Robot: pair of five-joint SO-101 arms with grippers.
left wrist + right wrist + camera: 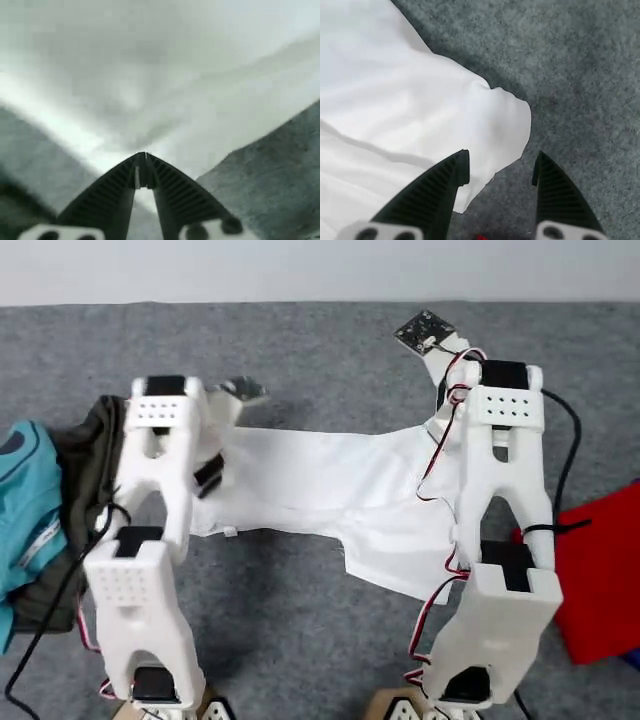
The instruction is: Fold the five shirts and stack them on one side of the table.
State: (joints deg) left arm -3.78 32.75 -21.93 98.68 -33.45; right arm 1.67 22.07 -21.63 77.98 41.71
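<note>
Nearest the arm bases, bare grey tabletop [300,640] runs up to the white shirt [330,490]. It lies spread crosswise between the left arm [150,490] and the right arm [500,490], and its near hem is uneven, dipping lowest toward the right arm.

Level with it at the left edge, a teal shirt [25,490] is bunched together with a dark olive shirt [90,455], which touches the left arm's side. At the right edge, beyond the right arm, I see a red shirt [600,570] lying flat.

Farther out, at the shirt's left end, my left hand [145,157] is clenched on a pinch of the white cloth, which spreads away from the tips in soft folds. My right hand [502,160] is released, its fingers partly open above a rounded corner of the white shirt. One finger is over the cloth and the other over bare grey tabletop just beside it.
</note>
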